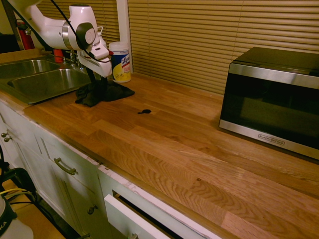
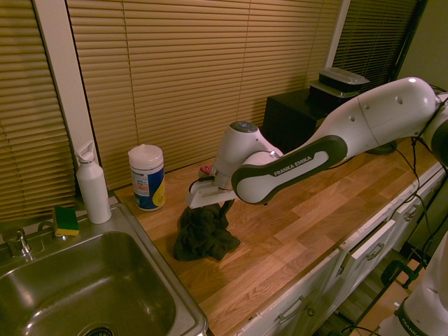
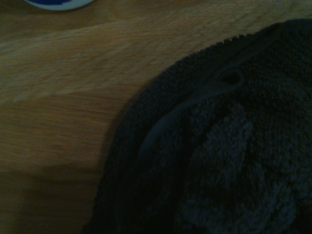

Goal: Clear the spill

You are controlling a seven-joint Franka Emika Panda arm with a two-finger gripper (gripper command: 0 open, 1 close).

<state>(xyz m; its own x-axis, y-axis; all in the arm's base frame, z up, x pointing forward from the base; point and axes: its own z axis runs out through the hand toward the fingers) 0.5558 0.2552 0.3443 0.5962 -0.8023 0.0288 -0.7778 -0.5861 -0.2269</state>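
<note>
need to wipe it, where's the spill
In the first exterior view, the spill sits on the wooden counter, right of the black cloth.

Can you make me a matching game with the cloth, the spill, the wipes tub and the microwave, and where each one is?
Things:
1. cloth
2. spill
3. wipes tub
4. microwave

Places:
A. far end of the counter from the sink
B. bare wood, apart from the cloth
C. right under the gripper
D. by the blinds, behind the cloth

Pairs: 1-C, 2-B, 3-D, 4-A
</note>
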